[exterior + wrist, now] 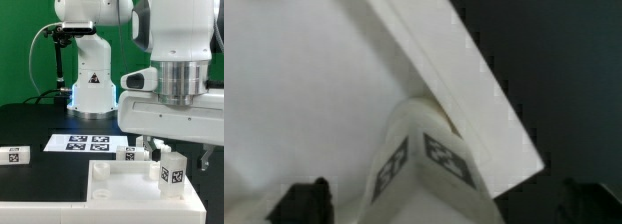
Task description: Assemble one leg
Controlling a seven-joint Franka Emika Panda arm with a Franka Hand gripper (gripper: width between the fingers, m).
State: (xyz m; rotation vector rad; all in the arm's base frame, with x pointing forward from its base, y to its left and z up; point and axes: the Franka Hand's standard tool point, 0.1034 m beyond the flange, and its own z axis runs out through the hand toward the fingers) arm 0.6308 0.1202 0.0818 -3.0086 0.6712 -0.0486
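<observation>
The exterior view is evenly and brightly lit from above, with soft glare on the glossy white robot arm casing (170, 40) at upper right and a green background. The wrist view is soft and blurred throughout, its flat white raised-rim panel (295, 90) washed pale, the right side in deep shadow.

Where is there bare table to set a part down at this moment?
Bare black table lies behind the lone leg, toward the exterior view's left of the marker board. It is crowded around the gripper, where tagged legs stand by the white panel.
</observation>
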